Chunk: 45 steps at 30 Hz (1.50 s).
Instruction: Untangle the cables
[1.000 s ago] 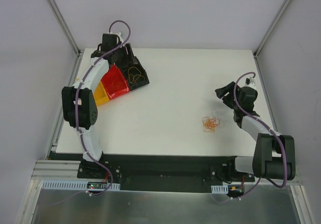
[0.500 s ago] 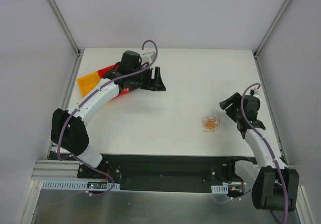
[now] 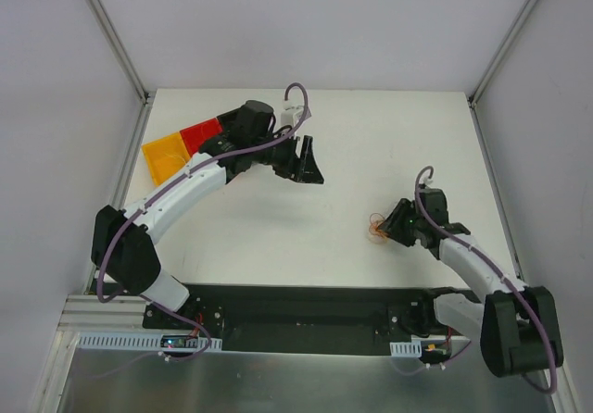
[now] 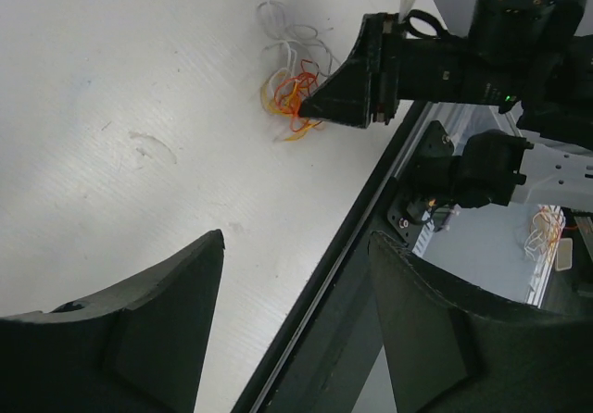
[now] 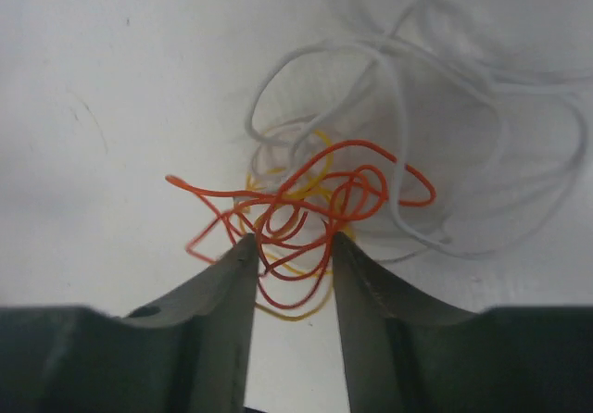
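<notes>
Nearest me, the right gripper point(image 5: 289, 246) is down at the cables point(image 5: 315, 200), reaching in from their right as the overhead camera shows it. Its fingers point(image 5: 218, 293) stand a narrow gap apart. The lowest red and yellow loops of the cables lie in that gap, with slack on both sides, so I read them as straddled, not pinched. The cables themselves are a small loose knot of red, orange and yellow strands with paler white loops fanning out on the side away from the fingers. They lie flat on the white table point(image 3: 278, 219).

Beyond the cables and to their left, well apart from them, the left gripper point(image 3: 309, 165) has its fingers point(image 4: 139, 339) spread wide with nothing between them. Its wrist camera looks back across the table at the cables.

Farther off, and further left of the cables, is the tray point(image 3: 165, 156). Its orange and red compartments show beside the left arm.
</notes>
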Tool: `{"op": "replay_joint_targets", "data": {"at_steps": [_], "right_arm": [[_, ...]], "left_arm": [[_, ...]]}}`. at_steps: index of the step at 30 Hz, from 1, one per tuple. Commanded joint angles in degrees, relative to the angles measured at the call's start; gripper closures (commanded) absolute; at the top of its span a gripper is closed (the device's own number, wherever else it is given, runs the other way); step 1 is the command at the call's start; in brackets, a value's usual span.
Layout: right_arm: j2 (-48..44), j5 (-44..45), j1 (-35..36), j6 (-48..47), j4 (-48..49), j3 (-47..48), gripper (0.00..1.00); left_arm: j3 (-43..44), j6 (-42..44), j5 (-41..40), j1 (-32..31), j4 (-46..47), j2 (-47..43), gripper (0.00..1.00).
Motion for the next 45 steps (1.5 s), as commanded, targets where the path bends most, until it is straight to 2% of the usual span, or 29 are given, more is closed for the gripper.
{"op": "replay_joint_targets", "data": {"at_steps": [1, 3, 8, 11, 15, 18, 23, 27, 30, 34, 38, 41, 45], "right_arm": [[6.17, -2.79, 8.03, 2.19, 4.12, 4.46, 0.65], [7.59, -1.65, 13.56, 3.43, 4.92, 6.13, 0.74], [7.95, -0.59, 22.99, 4.92, 5.36, 9.21, 0.82], [6.54, -1.82, 24.23, 5.45, 6.15, 7.99, 0.86], [2.59, -1.29, 24.14, 6.15, 6.94, 4.39, 0.99], [-1.19, -2.96, 24.14, 7.82, 9.14, 2.62, 1.0], [-9.0, -1.04, 24.14, 6.78, 3.88, 4.98, 1.0], [-18.23, 3.79, 24.14, 3.62, -4.37, 11.74, 1.0], [-21.4, 8.01, 24.14, -1.12, -12.9, 23.23, 1.0], [-21.06, 13.29, 24.14, -7.54, -21.08, 40.55, 0.99], [-18.6, 13.04, 24.14, -11.5, -22.5, 54.62, 1.0], [-17.46, 14.16, 24.14, -14.4, -21.01, 57.64, 1.0], [-15.88, 17.78, 24.14, -15.9, -20.92, 55.28, 1.0]], "left_arm": [[-0.26, 0.03, 3.0, -0.74, 2.19, 0.23, 0.37], [-0.18, 0.04, 3.96, -0.91, 2.19, 1.81, 0.39], [0.88, -2.33, 9.32, -1.35, 2.27, 7.43, 0.47], [0.97, -3.21, 10.56, -1.88, 2.62, 9.81, 0.51], [0.7, -4.18, 11.34, -3.9, 3.5, 13.05, 0.5], [0.61, -5.5, 13.54, -5.74, 4.91, 14.73, 0.47], [0.35, -6.11, 14.61, -7.24, 5.7, 15.35, 0.47], [-0.26, -3.93, 11.19, -7.16, 5.79, 11.41, 0.49], [-1.05, -1.64, 6.45, -6.72, 5.79, 5.97, 0.49], [-2.55, 2.31, -0.76, -6.19, 5.79, -1.77, 0.48], [-4.57, 5.74, -8.76, -6.1, 5.88, -8.89, 0.43], [-5.62, 7.59, -14.04, -6.1, 6.05, -12.68, 0.4], [-6.68, 8.74, -16.69, -6.1, 6.49, -14.01, 0.38]]}}
